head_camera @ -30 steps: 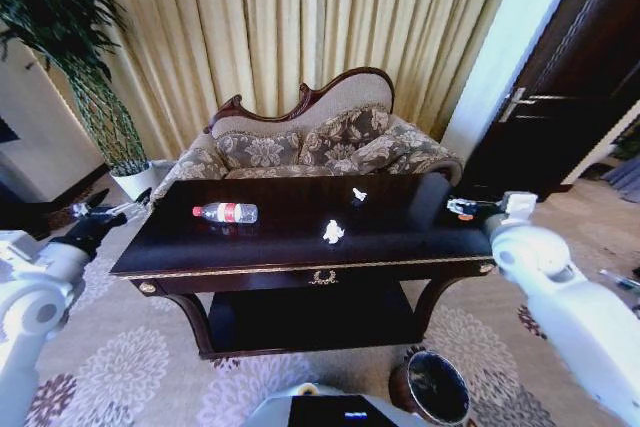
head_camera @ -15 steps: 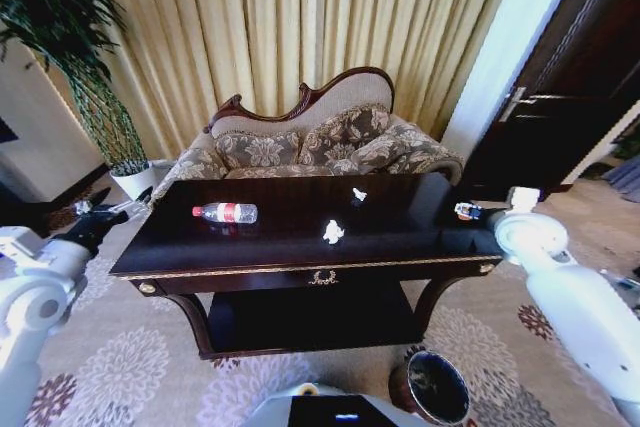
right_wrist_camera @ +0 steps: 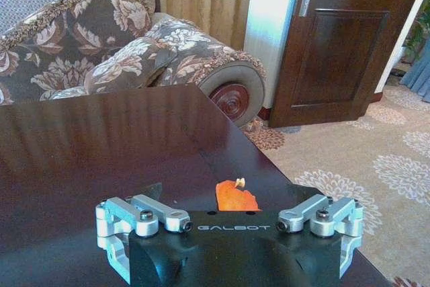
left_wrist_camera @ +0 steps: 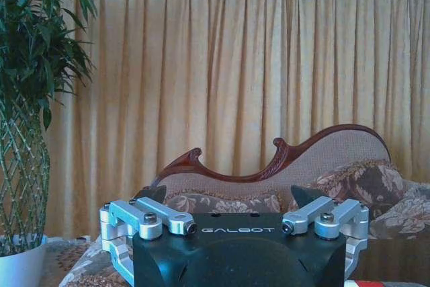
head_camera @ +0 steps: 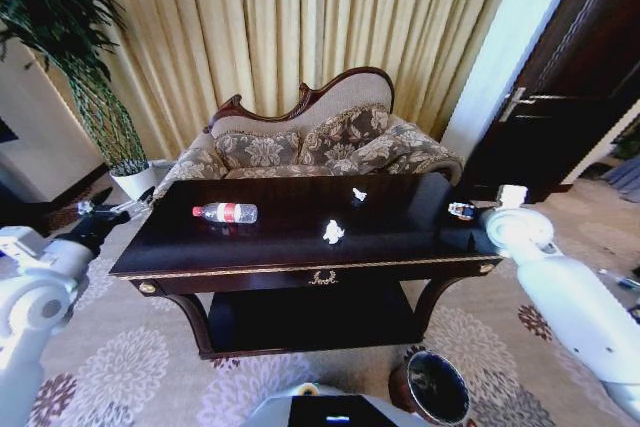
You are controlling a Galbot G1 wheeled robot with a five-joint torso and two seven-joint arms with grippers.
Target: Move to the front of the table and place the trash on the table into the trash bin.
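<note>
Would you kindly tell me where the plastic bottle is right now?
In the head view, the plastic bottle lies on its side on the table's left half, left of the two paper scraps.

L arm: raised at robot's left, forearm extended fwd. Left gripper at arm tip, dark fingers spread apart. R arm: raised at robot's right, white forearm angled fwd and inward. Right gripper at arm tip; fingers spread apart.

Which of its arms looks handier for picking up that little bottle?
Probably the left: the bottle lies toward the table's left end, nearer the left gripper. The right gripper hovers over the far right end.
</note>
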